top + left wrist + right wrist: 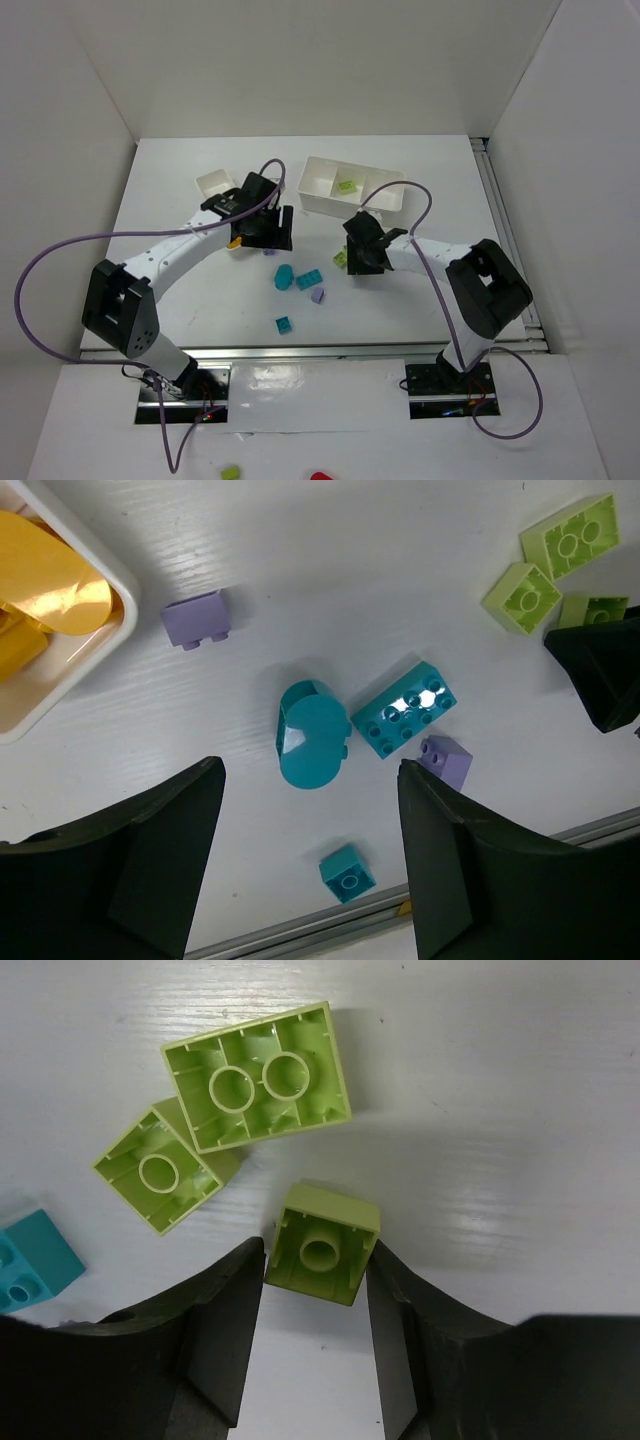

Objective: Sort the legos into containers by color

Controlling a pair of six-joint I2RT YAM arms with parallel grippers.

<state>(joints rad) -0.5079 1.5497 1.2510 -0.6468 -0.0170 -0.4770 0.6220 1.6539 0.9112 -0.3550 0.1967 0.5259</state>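
Observation:
My right gripper (315, 1260) is closing on a small lime brick (322, 1245) lying hollow side up on the table. Two more lime bricks (255, 1075) (160, 1170) lie just beyond it. My left gripper (310, 850) is open and empty above a rounded teal piece (312, 735), a teal brick (405, 710), a lavender brick (445, 760) and a small teal brick (348, 872). Another lavender brick (195, 618) lies near the narrow tray (125, 600), which holds orange pieces (45, 585). The wider tray (340, 205) holds a lime brick (346, 186).
From above, my left gripper (262, 228) is beside the narrow tray (213, 184) and my right gripper (358, 258) is in front of the wider tray. A metal rail (300, 935) marks the table's near edge. White walls enclose the table.

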